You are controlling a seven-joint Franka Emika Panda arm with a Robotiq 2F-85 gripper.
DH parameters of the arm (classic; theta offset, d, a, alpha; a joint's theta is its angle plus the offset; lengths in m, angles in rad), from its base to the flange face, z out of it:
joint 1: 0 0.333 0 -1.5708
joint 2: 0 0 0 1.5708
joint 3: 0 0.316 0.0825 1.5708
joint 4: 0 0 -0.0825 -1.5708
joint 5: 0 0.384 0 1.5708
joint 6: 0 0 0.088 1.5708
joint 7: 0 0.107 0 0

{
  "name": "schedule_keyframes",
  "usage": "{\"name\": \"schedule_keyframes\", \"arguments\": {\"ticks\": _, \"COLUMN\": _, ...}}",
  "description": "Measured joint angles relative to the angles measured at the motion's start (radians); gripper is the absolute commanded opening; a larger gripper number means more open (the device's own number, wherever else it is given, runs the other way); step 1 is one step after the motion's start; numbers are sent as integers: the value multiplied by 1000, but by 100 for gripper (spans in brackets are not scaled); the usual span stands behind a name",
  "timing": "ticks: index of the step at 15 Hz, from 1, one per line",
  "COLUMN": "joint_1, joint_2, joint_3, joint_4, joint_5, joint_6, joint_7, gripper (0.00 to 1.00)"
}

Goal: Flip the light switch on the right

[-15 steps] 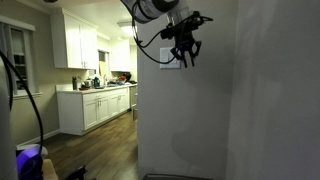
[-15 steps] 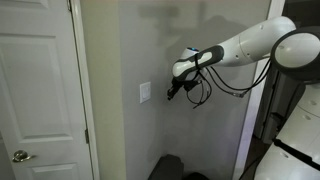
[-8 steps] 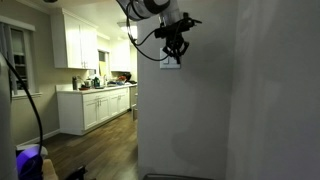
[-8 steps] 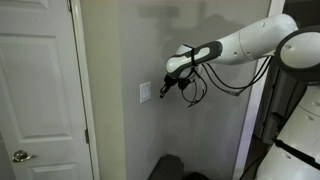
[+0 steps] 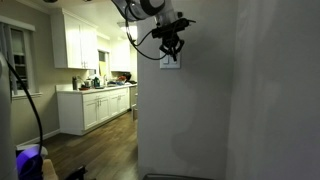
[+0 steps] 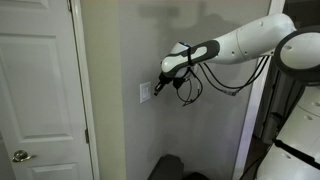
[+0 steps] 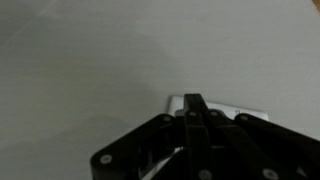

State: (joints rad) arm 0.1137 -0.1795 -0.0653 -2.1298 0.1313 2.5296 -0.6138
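Reaching toward: light switch [image 6: 147,92], a white square plate on the grey wall [image 6: 115,50], between the white door [image 6: 40,80] and the arm.
End effector [image 6: 160,88]: black, tip at the plate's edge nearer the arm; contact too small to resolve in both exterior views; drawn narrow to a single tip in the wrist view, holding nothing.
Fingers [image 7: 193,105]: dark, covering the middle of the plate in the wrist view, with white showing on either side.
Arm [image 6: 250,40]: white, coming in from the frame edge, sloping down to the plate.
Cable [image 6: 192,88]: black loop hanging under the wrist, close to the wall, apart from the plate.
Edges: wall corner [image 5: 137,110] near the plate in an exterior view; door frame [image 6: 80,100] beside the plate.
Open room: plain wall above and below the plate; wood floor [image 5: 95,150] past the corner.
Kitchen: white cabinets [image 5: 78,40] well apart, beyond the corner; tabletop [image 5: 95,90] carrying items too small to identify.
Floor level: dark object [image 6: 168,168] at the foot of the wall, kind unclear.
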Motion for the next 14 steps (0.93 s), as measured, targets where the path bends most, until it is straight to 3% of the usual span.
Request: {"name": "schedule_keyframes", "arguments": {"ticks": 14, "joint_1": 1, "joint_2": 25, "joint_3": 26, "joint_4": 67, "joint_5": 86, "joint_6": 55, "joint_7": 67, "gripper": 0}}
